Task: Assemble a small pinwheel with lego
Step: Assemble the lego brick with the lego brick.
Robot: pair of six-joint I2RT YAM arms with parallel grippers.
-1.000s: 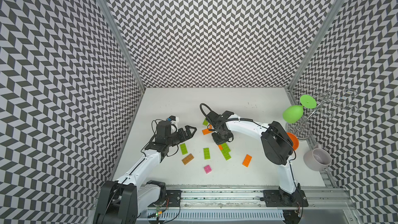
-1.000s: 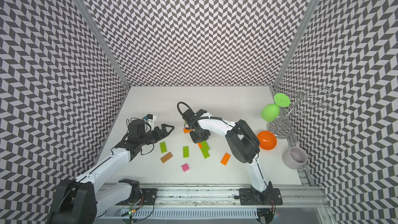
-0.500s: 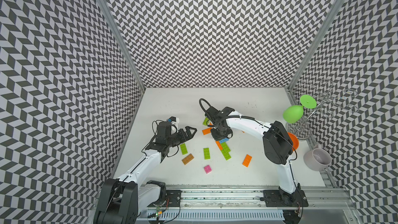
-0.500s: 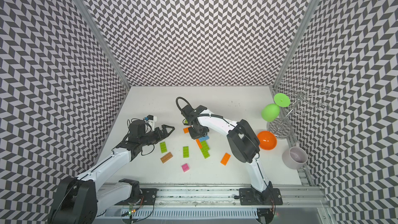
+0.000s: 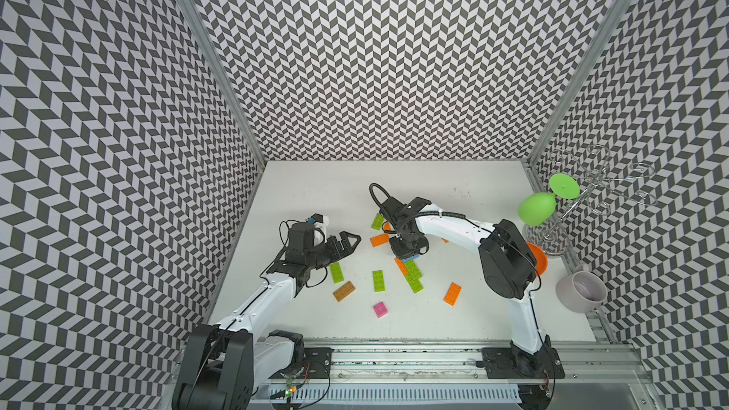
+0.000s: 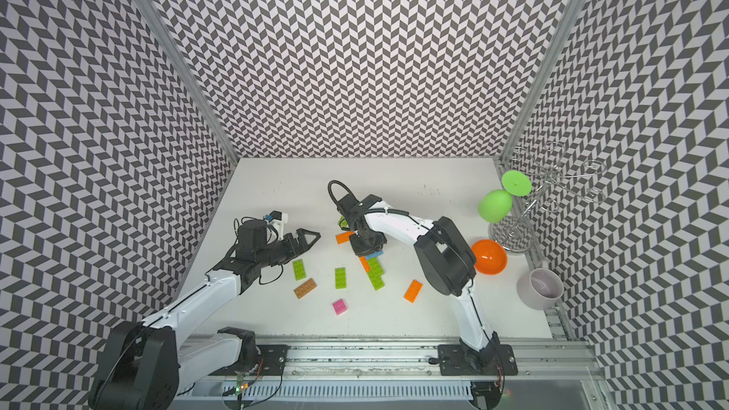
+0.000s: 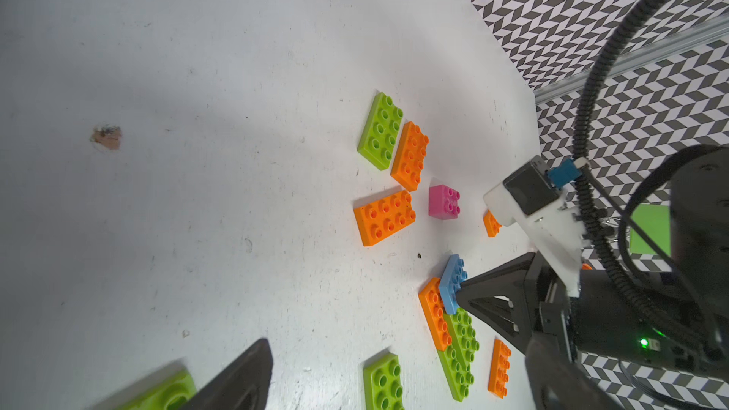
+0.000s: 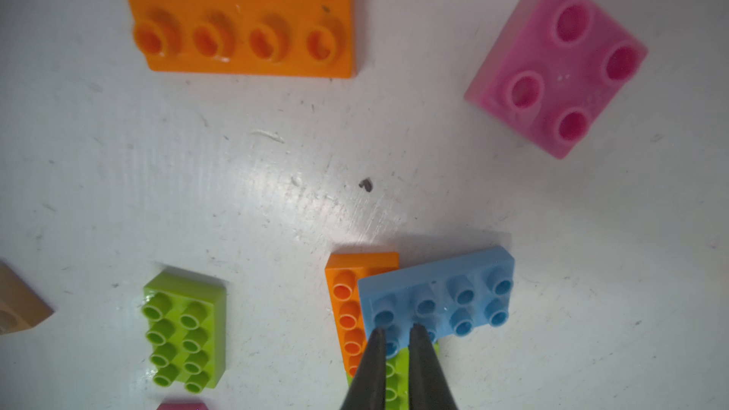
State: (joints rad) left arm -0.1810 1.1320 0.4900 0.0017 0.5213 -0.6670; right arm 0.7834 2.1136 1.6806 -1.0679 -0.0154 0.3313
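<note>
Found right gripper point(image 8: 395, 335) pinched almost closed, only a sliver between its fingers point(image 8: 372, 376), tips resting on one end of the blue brick point(image 8: 438, 297); could not tell whether a stud was gripped. Noted right arm bent at the elbow, wrist tipped downward over the blue brick. Found left gripper point(image 5: 349, 244) spread wide and holding nothing, roughly level above the table point(image 5: 315, 191), pointed toward the blue brick and well apart from it, left arm stretched forward from the rail.

Logged containers: orange bowl point(image 6: 491, 266) and pale mug point(image 6: 528, 297), both mouth-up, well apart from the blue brick on the right arm's side; saw only their own inner surfaces. Logged green goblet point(image 6: 495, 205) hanging tilted on the wire rack point(image 6: 524, 207), also well apart from the blue brick.

Logged blue brick studs-up, long axis crosswise over the end of an orange brick point(image 8: 347, 309) and over a lime green brick point(image 7: 463, 333) lying alongside that one. Saw its free end reaching out past the orange brick, above bare table. Saw pink square point(image 8: 556, 69) near the blue brick, not touching; brown brick point(image 5: 344, 291) well apart from it, on the left gripper's side.
</note>
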